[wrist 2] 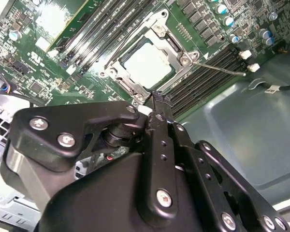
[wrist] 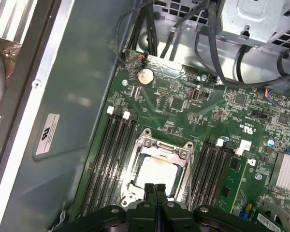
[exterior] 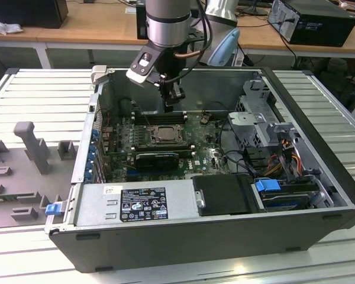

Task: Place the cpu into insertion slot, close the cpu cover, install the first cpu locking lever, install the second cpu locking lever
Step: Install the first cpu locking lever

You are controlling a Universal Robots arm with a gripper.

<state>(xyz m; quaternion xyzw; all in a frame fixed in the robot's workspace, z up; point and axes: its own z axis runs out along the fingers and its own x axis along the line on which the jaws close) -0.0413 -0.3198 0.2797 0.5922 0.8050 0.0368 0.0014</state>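
Note:
The cpu (wrist 2: 147, 63) lies flat in the insertion slot (exterior: 165, 134) on the green motherboard, its pale face (wrist: 156, 171) showing through the cut-out. The silvery cpu cover (wrist 2: 178, 52) lies down over it as a frame (wrist: 164, 147). A thin metal locking lever (wrist 2: 217, 68) sticks out sideways from one corner of the socket, over the memory slots. My gripper (exterior: 173, 99) hangs just above the socket's edge, on the case's back-wall side. Its fingers (wrist: 154, 189) are shut against each other with nothing between them.
Long black memory slots (wrist: 108, 154) flank the socket on both sides. A black heat-sink block (exterior: 157, 158) sits just in front of it. Cables (exterior: 236, 160), a drive cage (exterior: 257, 118) and the power supply (exterior: 136, 204) fill the open case; its grey back wall (wrist 2: 251, 130) is close to the gripper.

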